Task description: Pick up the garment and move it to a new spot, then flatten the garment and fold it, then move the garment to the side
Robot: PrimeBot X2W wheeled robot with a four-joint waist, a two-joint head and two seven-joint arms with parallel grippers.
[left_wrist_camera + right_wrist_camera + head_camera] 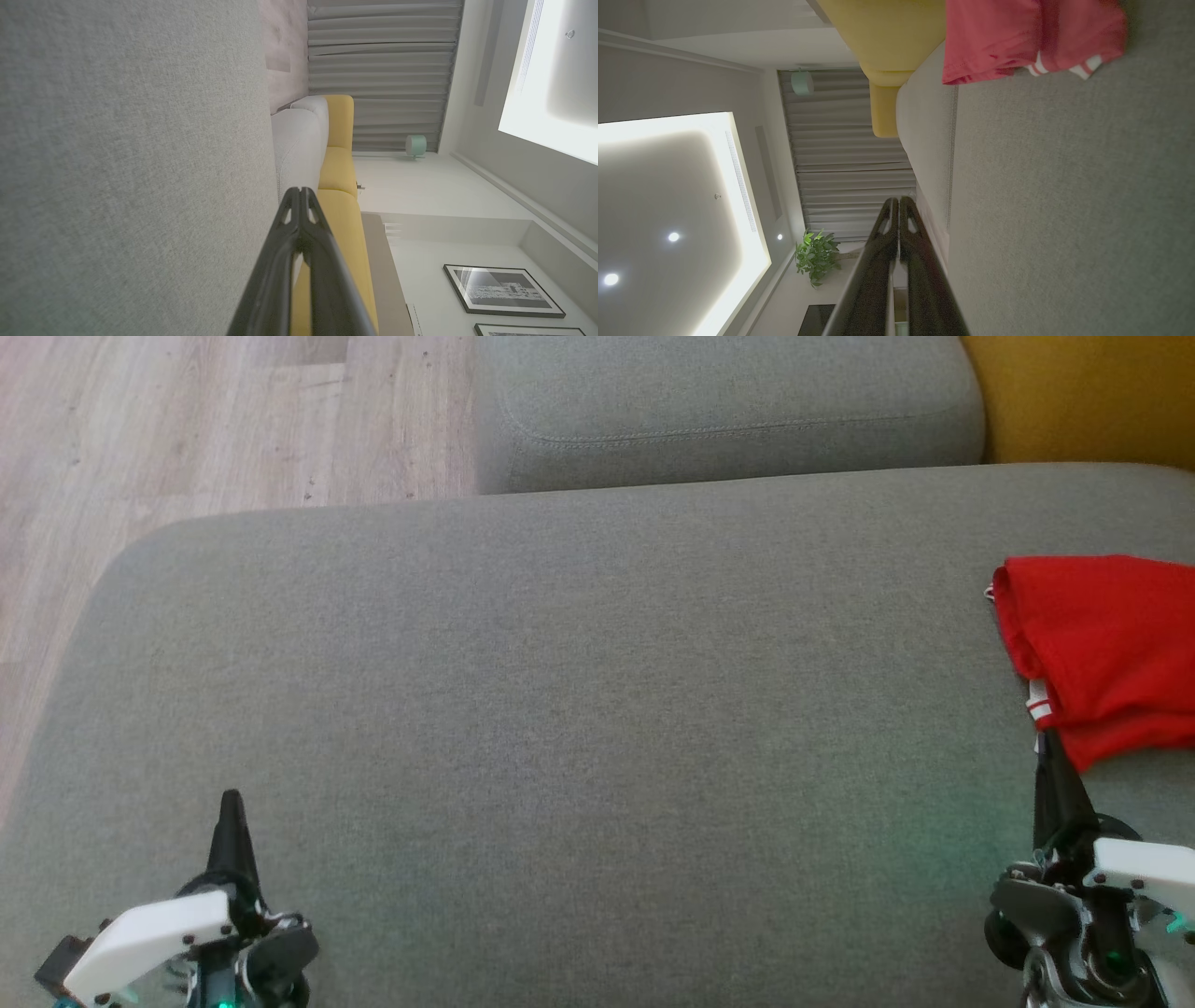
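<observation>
Garment (pixel 1106 649) lies folded at the frame's right edge on the grey sofa (pixel 560 663), apparently already moved aside. Left gripper (pixel 231 798) and right gripper (pixel 1047 739) are pressed together, empty. Little seems left.

At lower left, the left gripper (pixel 231 803) shows long tapering black fingers, a white plastic shell with small dark screws and teal lights. The right gripper (pixel 1049 756), lower right, looks alike, with grey metal joints.
</observation>
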